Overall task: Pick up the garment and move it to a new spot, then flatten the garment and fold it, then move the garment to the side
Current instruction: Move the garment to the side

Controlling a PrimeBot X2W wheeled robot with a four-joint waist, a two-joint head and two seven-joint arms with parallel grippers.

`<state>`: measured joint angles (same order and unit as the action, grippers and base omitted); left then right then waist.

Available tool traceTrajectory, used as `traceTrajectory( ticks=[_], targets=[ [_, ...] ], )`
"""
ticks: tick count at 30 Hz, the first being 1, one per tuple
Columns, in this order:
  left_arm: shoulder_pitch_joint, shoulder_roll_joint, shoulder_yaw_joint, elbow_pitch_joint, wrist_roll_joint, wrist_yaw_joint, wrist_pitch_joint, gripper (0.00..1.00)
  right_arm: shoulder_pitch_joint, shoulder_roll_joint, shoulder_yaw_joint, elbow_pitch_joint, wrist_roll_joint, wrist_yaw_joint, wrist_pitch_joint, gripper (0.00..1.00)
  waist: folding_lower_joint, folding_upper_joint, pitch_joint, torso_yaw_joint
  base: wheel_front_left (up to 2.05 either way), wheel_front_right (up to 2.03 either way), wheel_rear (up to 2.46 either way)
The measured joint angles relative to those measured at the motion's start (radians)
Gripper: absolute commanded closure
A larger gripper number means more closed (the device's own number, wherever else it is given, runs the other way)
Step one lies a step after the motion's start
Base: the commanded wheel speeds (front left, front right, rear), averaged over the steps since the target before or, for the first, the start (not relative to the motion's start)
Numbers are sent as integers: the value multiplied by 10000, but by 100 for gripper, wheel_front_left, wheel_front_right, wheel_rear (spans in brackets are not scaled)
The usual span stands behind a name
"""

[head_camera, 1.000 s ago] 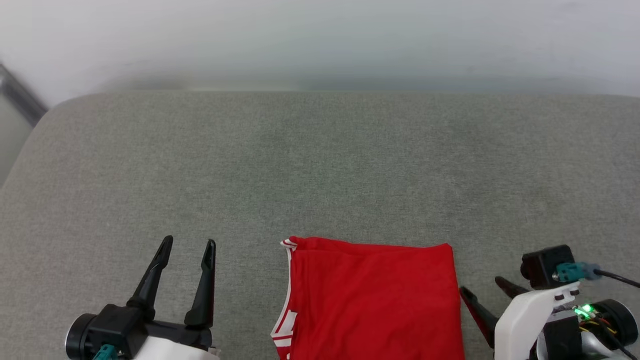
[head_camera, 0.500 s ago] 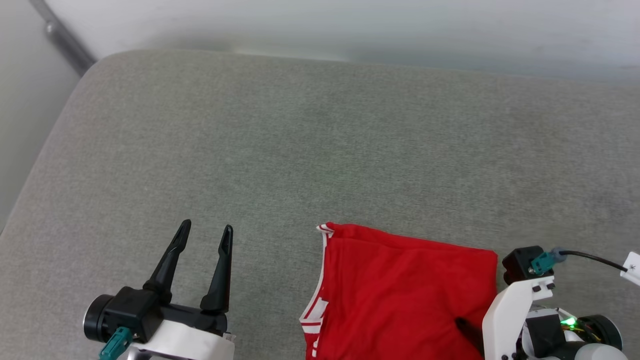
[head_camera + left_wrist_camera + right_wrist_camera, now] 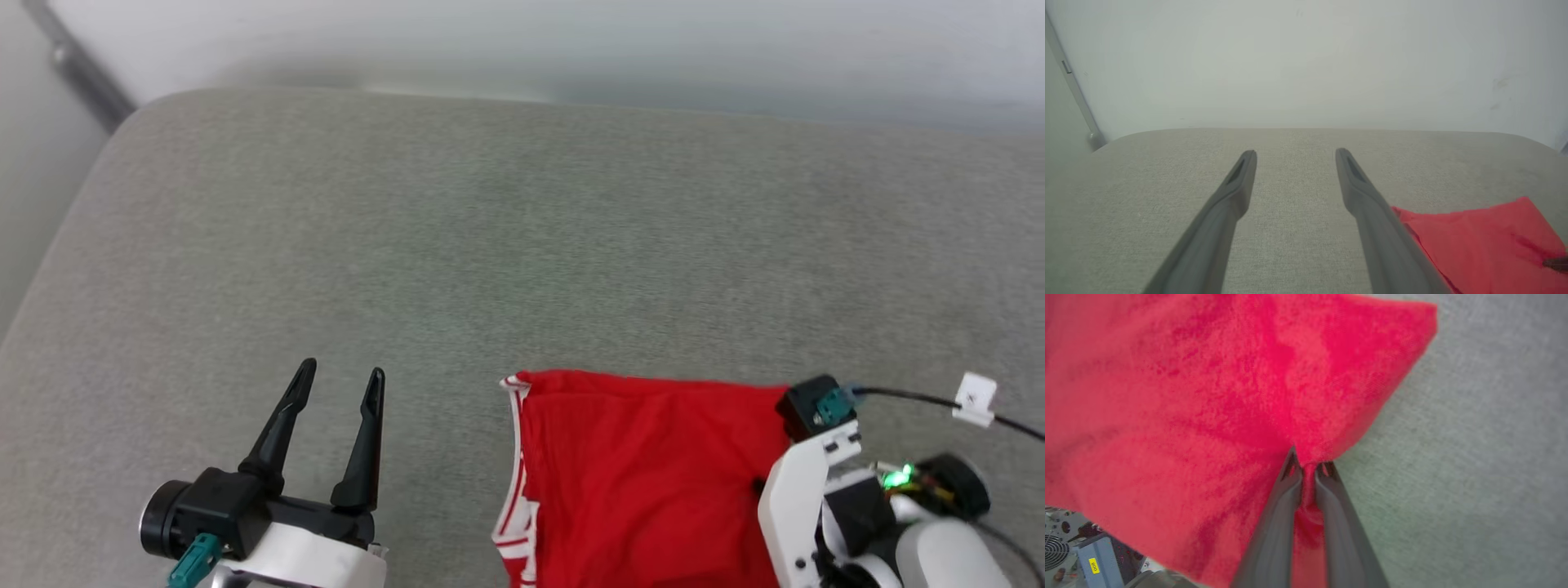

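Note:
The garment is a folded red shirt with red-white striped trim along its left edge, lying at the near edge of the grey cushion. Its red cloth bunches into a ridge where my right gripper is shut on it near the right edge. In the head view the white right wrist covers those fingers. My left gripper stands open above bare cushion, well left of the garment. In the left wrist view the open left gripper is apart from the red garment at lower right.
The cushion's rounded back edge meets a pale wall, with a dark bar at the far left. A black cable with a white tag trails from the right wrist. Electronics and a fan lie below the cushion's near edge.
My right gripper has moved from beside the garment's right edge onto it and shut on the cloth. The head camera has shifted. The left gripper has stayed open.

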<state>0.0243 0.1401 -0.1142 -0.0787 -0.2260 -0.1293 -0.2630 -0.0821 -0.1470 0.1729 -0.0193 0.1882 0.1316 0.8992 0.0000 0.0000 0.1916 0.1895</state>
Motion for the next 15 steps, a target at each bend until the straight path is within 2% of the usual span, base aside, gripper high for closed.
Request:
traceTrajectory(
  ticks=[2, 3, 4, 10, 15],
  targets=[
    [24, -2, -19, 40, 36, 0, 0, 0, -430, -477, 435, 10, -138, -4, -13, 100, 0, 0, -11, -253, 0, 0, 0],
    [17, -17, -94, 40, 36, 0, 2, 0, -847, -1118, 970, -12, -314, -4, -12, 100, 0, 0, -7, -550, 0, 0, 0],
    [17, -17, -94, 40, 36, 0, 2, 0, -847, -1118, 970, -12, -314, -4, -12, 100, 0, 0, -7, -550, 0, 0, 0],
    [-168, -194, -303, -8, -73, -2, 2, 0, -2585, -3076, 2700, -309, -374, -2, 81, 100, 0, 0, 196, -1700, 0, 0, 0],
    [-903, -2, -894, -109, 52, 0, 2, 0, -4016, -4585, 3419, -278, -79, -2, -67, 100, 0, 0, 670, -2808, 0, 0, 0]
  ],
)
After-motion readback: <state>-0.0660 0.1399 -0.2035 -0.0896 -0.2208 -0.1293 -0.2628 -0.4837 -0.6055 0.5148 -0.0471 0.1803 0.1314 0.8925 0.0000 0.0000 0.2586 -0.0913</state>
